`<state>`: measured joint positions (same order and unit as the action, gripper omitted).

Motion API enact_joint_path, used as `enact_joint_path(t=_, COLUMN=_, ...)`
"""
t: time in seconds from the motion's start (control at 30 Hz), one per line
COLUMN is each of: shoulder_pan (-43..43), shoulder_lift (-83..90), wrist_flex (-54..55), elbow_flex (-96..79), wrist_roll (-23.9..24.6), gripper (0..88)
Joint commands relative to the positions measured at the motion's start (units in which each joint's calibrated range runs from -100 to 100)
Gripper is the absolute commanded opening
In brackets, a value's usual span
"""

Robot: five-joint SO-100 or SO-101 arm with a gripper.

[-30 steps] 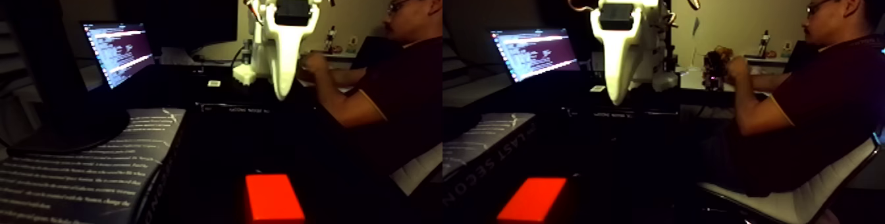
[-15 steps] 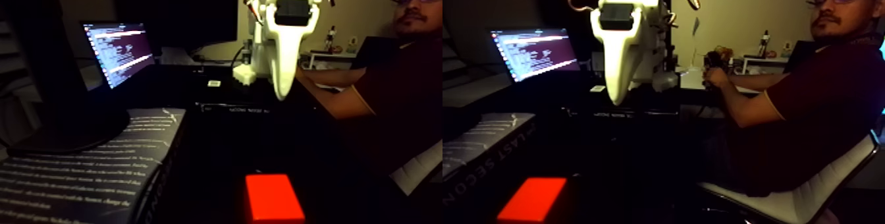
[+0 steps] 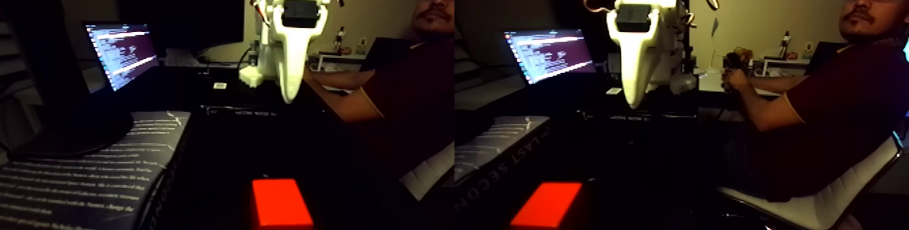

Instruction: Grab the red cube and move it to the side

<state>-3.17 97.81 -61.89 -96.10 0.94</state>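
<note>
Low at the bottom edge of both halves of the fixed view, the small bright red-orange block, my red cube (image 3: 281, 203), lies on a dark tabletop (image 3: 270, 145), untouched. High above it at upper centre hangs the white plastic two-finger gripper (image 3: 289, 97), tip pointing down, well apart from the cube; I judge it parked before the approach. Its jaws look drawn together into one point. A text-printed black book (image 3: 81, 172) lies at lower left, a lit laptop screen (image 3: 122, 51) behind. A seated person (image 3: 832, 104) at right holds a small device. The room is dim.

Dim, soft-focus scene; glowing laptop screen (image 3: 122, 51).
</note>
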Motion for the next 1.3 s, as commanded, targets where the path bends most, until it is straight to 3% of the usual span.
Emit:
enact_joint_path(t=0.0, shoulder_pan=0.42, shoulder_lift=-0.42, wrist_flex=-0.1, elbow_flex=0.91, wrist_roll=-0.16, gripper=1.5)
enact_joint_path(t=0.57, shoulder_pan=-0.16, shoulder_lift=-4.96, wrist_flex=2.77, elbow_flex=1.99, wrist_roll=-0.22, gripper=1.5)
enact_joint_path(t=0.77, shoulder_pan=0.42, shoulder_lift=-17.06, wrist_flex=10.03, elbow_flex=6.53, wrist_roll=-4.48, gripper=1.5)
enact_joint_path(t=1.27, shoulder_pan=0.34, shoulder_lift=-57.14, wrist_flex=5.64, elbow_flex=46.17, wrist_roll=-5.88, gripper=1.6)
